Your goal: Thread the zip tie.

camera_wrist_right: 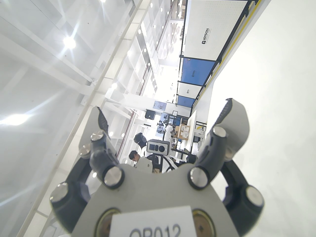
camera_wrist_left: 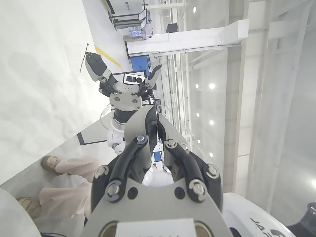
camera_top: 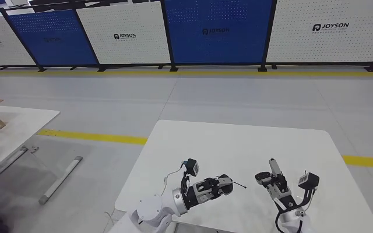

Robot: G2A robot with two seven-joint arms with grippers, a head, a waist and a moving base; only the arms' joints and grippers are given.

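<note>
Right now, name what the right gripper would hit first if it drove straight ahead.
Probably nothing close; the zip tie and the left gripper are off to its left. Height above the table is unclear.

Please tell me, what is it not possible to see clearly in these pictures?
Zip tie, top view: too small; its head and tail cannot be told apart.
Zip tie, left wrist view: a fingertip of the open right gripper overlaps it, so whether they touch is unclear.
Shut left gripper, left wrist view: its own fingers hide whether anything sits between them.
</note>
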